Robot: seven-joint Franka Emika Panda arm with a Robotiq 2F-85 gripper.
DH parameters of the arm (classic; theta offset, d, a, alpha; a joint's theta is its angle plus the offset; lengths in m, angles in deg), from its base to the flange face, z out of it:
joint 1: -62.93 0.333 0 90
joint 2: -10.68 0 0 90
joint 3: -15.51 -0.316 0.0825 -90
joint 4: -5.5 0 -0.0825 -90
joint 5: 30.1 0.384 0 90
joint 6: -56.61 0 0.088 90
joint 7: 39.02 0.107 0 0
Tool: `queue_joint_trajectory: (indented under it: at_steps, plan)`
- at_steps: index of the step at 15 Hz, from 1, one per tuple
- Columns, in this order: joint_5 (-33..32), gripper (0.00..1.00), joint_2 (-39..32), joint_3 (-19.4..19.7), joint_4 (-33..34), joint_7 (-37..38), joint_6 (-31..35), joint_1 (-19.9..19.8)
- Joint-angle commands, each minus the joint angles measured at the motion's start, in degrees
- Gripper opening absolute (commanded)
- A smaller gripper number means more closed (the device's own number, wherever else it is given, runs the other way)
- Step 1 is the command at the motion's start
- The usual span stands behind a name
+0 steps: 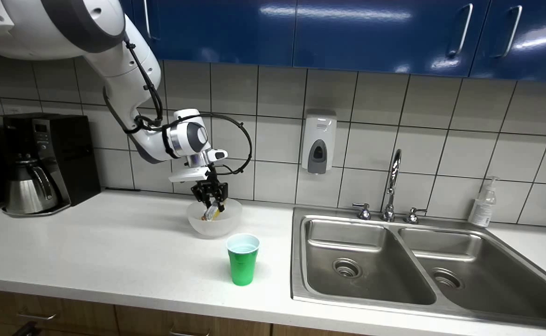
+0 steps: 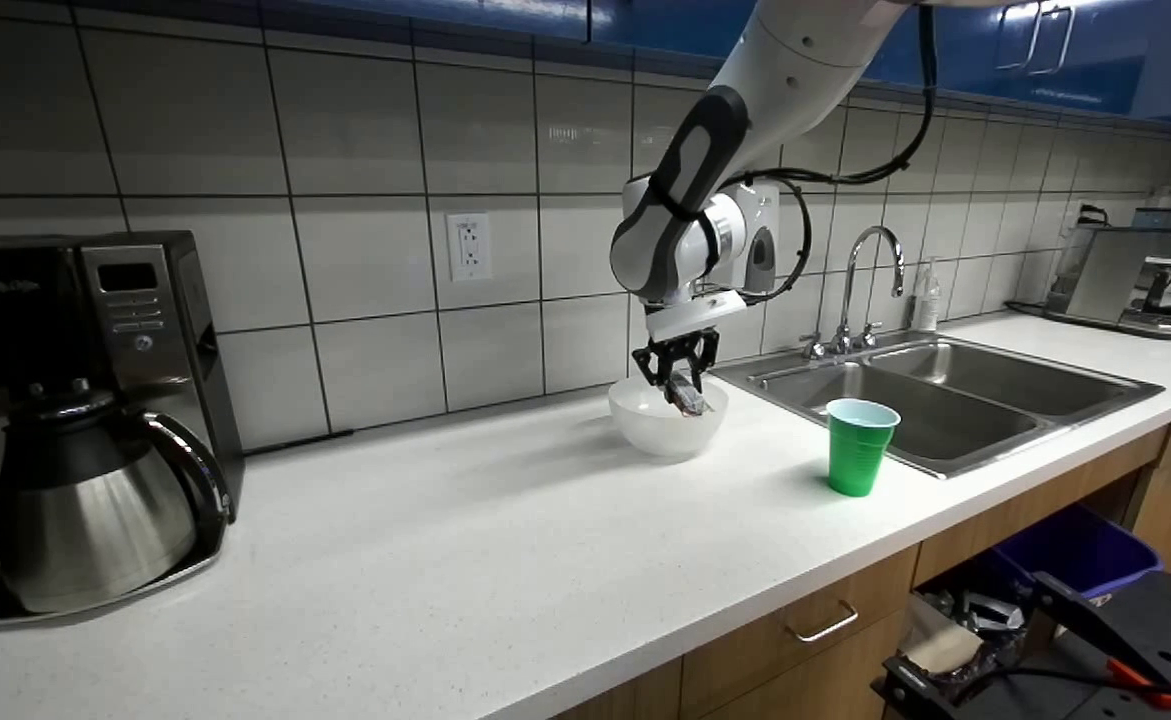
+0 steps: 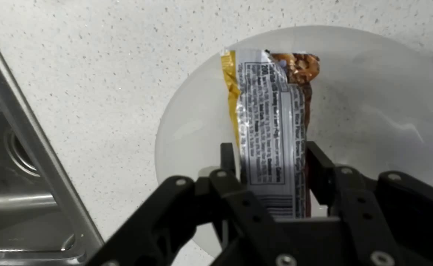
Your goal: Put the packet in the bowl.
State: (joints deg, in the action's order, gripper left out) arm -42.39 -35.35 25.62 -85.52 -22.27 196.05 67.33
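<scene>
Speckled counter [image 3: 127,92] below, packet [image 3: 271,122] pinched over the bowl [image 3: 192,111]!

Wrist view: your gripper [image 3: 271,151] clamps the packet by its long edges toward one end, likely so the free end leads the way in; it hangs off-centre, toward the sink [image 3: 26,129]. In an exterior view, the green cup [image 1: 243,261] stands upright near the bowl, apart from it, so it shouldn't trouble your drop; the packet tilts down inside the bowl's outline. In an exterior view, the silvery carafe [image 2: 95,510] sits well apart, and the packet slants toward the counter's front; whether it touches the bowl, you can't tell. Release looks like the one step remaining: go low and inward, or the angled end may catch the bowl's rim!
</scene>
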Motion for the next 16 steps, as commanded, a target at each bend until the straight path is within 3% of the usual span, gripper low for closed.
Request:
queue_joint_trajectory:
  at_steps: [1, 3, 4, 9, 16]
  plan:
    - [0.7, 0.83, 0.1, 0.0, 2.0, -0.1, -1.6, 0.3]
    - [0.3, 0.98, 2.0, 0.2, 0.1, 0.2, -1.5, 1.0]
    - [0.5, 1.00, 3.2, -0.3, -1.3, -0.4, -1.8, 1.1]
    - [0.9, 1.00, 10.0, -2.5, -11.7, -1.5, 0.3, 1.4]
    - [-0.7, 1.00, 21.3, -2.7, -30.9, 0.8, 4.0, 4.1]
